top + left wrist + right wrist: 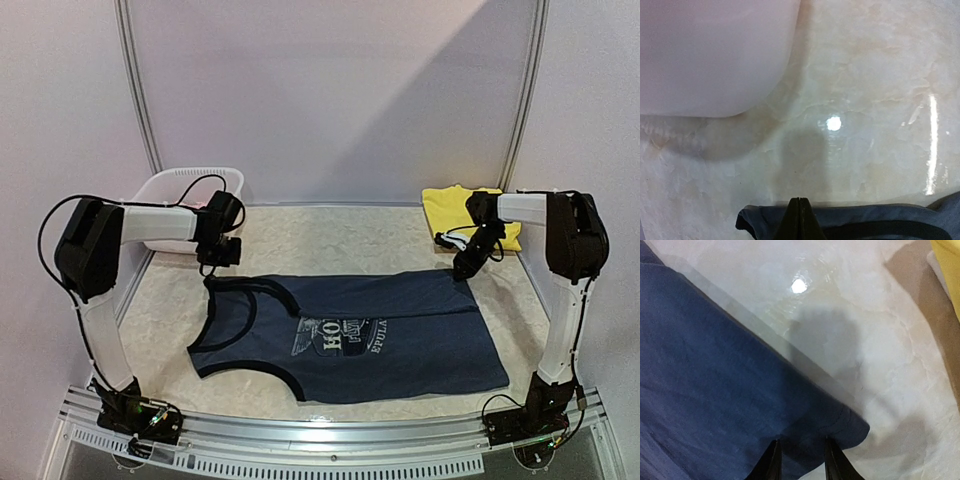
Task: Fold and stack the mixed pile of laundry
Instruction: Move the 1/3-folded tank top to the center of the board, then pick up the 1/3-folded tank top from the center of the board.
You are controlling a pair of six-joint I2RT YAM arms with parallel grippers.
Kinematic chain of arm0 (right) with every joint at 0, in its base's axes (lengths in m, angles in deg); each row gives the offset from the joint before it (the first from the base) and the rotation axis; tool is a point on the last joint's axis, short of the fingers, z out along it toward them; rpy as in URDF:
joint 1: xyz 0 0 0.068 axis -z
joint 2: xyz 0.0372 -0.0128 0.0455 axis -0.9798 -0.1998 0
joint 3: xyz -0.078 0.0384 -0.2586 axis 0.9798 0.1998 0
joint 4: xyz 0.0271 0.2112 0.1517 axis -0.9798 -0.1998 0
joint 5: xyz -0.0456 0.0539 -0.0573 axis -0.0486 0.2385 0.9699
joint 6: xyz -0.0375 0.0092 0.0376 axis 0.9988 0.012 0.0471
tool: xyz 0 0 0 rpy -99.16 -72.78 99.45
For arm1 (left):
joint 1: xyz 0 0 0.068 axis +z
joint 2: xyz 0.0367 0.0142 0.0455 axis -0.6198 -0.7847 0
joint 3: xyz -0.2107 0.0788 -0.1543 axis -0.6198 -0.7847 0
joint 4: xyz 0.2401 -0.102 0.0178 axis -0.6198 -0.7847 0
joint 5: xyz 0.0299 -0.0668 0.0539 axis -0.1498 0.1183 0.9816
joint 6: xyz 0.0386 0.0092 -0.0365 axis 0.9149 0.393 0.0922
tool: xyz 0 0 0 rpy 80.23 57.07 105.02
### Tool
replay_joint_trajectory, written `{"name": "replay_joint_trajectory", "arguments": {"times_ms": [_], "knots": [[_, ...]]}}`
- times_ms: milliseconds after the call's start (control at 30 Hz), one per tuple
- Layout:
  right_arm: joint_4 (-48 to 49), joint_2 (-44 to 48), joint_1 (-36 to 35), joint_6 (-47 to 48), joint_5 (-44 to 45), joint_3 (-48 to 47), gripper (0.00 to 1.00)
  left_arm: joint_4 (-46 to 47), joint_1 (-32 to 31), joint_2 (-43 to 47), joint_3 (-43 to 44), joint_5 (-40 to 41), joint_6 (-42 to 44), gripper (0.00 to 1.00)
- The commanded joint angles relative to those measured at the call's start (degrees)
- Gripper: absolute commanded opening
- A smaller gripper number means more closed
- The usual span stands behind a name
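Nearest us, the rail (330, 438) with both arm bases bolted on, and just beyond it the navy tank top (370, 340) lying flat across the middle of the bench (340, 235), horse print up, straps to the left. The left tool (799, 207) is squeezed tight at the edge of the top strap; I can't tell whether any cloth is nipped between the fingers. On the right, the right tool (802, 452) sits narrow – fingers a little apart, straddling the far right hem corner – and a real grip I cannot confirm. The yellow garment (450, 205) lies folded at the far right corner, the white basket (170, 185) far left, against the wall.
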Motion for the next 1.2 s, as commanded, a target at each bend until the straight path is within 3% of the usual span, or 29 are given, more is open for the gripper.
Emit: {"name": "replay_joint_trajectory", "arguments": {"times_ms": [0, 133, 300, 500, 667, 833, 1167], "knots": [[-8.86, 12.06, 0.63, 2.45, -5.63, -1.81, 0.35, -2.04, -5.86, 8.97, 4.07, -1.89, 7.37, 0.08], [-14.07, 24.54, 0.62, 10.8, -8.28, 3.95, 0.39, -8.2, -13.01, 14.45, 5.89, -1.14, 17.23, 0.15], [-19.74, 37.25, 0.57, 26.61, -9.42, 20.06, 0.41, -14.71, -20.47, 17.07, 4.21, -1.66, 23.27, 0.18], [-24.64, 49.08, 0.55, 41.63, -2.74, 37.28, 0.38, -13.96, -24.68, 18.49, -0.46, -2.67, 23.41, 0.19], [-28.01, 58.71, 0.57, 51.61, 0.91, 44.44, 0.36, -13.06, -24.98, 17.53, -1.01, -2.79, 22.08, 0.19], [-26.81, 62.64, -1.54, 55.23, 1.5, 50.13, 0.35, -13.96, -25.07, 16.23, -0.81, -1.6, 20.4, 0.19], [-15.09, 59.58, -7.36, 50.06, 4.33, 57.61, 0.36, -25.35, -22.88, 13.69, 1.04, 2.51, 17.13, 0.22]]}}
